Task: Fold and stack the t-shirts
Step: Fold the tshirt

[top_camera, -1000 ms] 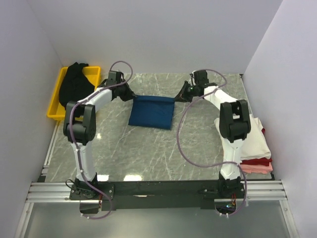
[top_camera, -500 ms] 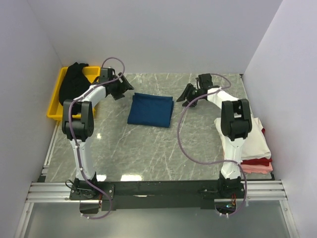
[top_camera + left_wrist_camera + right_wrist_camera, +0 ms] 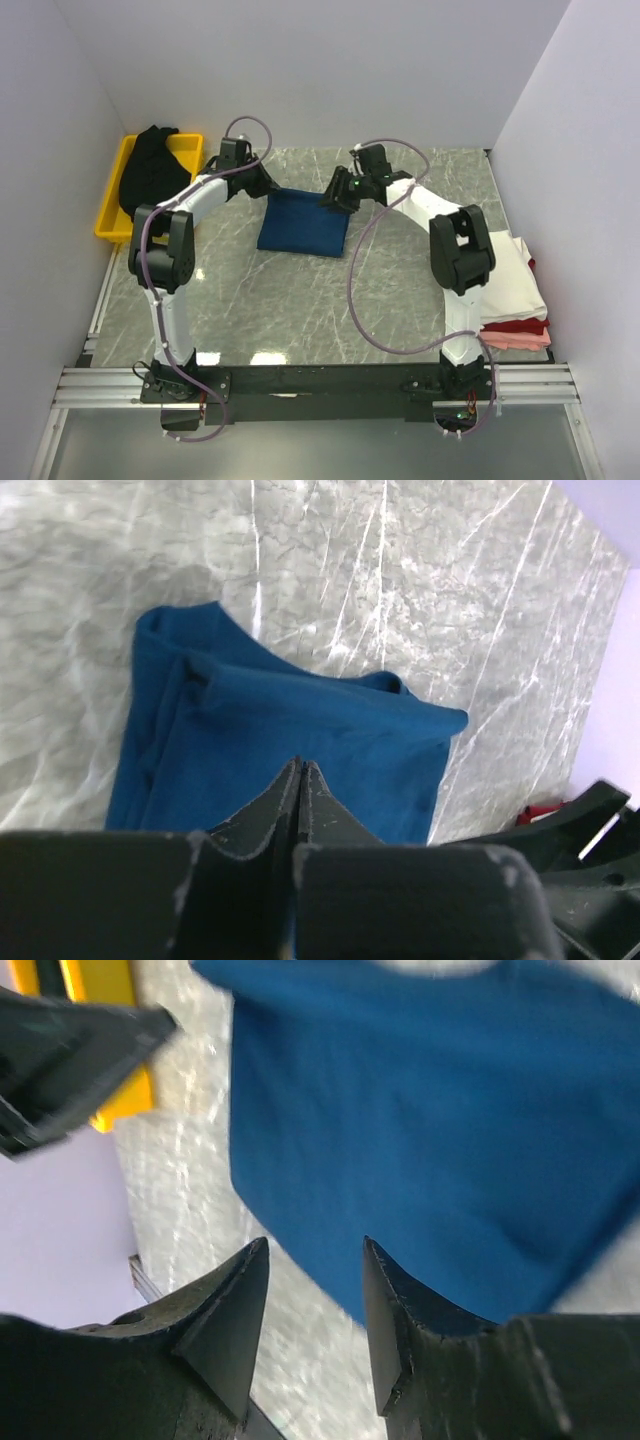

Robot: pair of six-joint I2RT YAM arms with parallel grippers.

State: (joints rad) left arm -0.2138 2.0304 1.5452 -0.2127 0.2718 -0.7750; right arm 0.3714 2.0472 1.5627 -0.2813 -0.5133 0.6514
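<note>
Working the rig remotely, I had the folded dark blue t-shirt (image 3: 305,222) lying on the worktop (image 3: 290,300), toward the middle of its far edge. My left end effector (image 3: 300,767) sat clenched at the shirt's far-left corner, though I could not tell whether cloth was pinched. My right end effector (image 3: 315,1250) hung released over the far-right corner. I judged a clean fold needed both corners gripped evenly, through every layer, before drawing toward the near edge.
</note>
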